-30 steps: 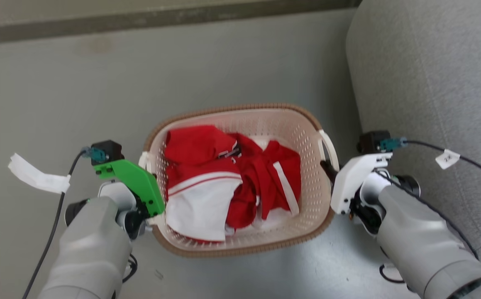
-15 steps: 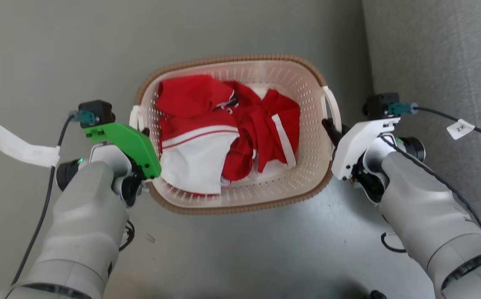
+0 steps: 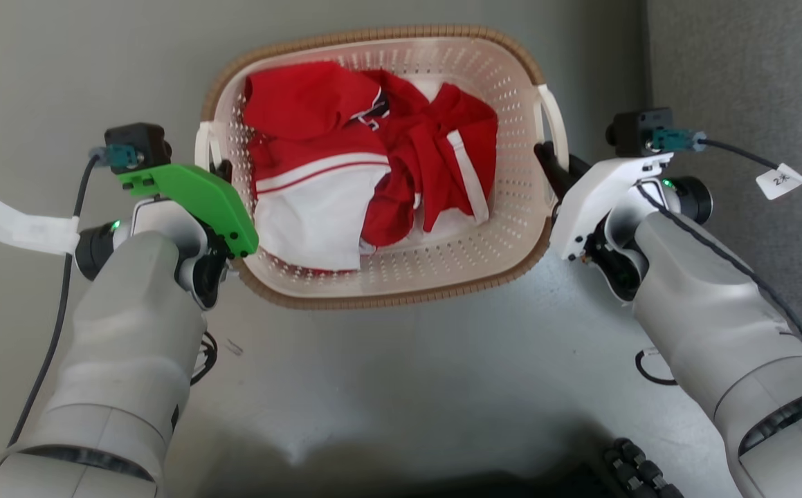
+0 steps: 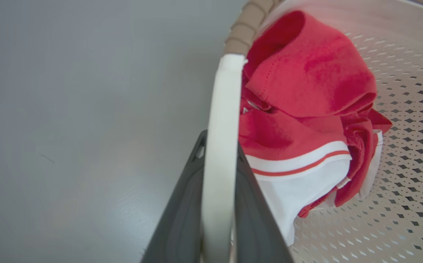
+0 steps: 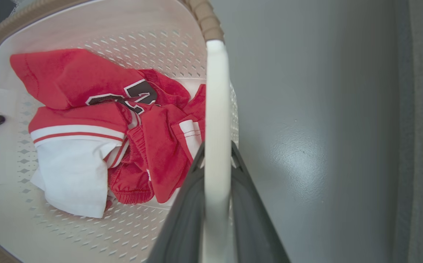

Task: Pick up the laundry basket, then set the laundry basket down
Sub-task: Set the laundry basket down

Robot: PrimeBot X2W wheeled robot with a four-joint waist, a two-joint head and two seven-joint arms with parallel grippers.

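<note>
I see the laundry basket (image 3: 373,33) between my two arms, over the grey floor (image 3: 407,387). I cannot tell if it touches the floor. My left gripper (image 3: 223,169) is at the basket's left side. Its two dark fingers (image 4: 182,212) pinch the white left handle (image 4: 220,109) tight. My right gripper (image 3: 554,169) is at the basket's right side and pinches the white right handle (image 5: 216,91) the same way. Red and white clothes (image 3: 345,152) lie in a heap inside the basket. A grey fuzzy thing (image 3: 753,69) is off to the basket's right.
</note>
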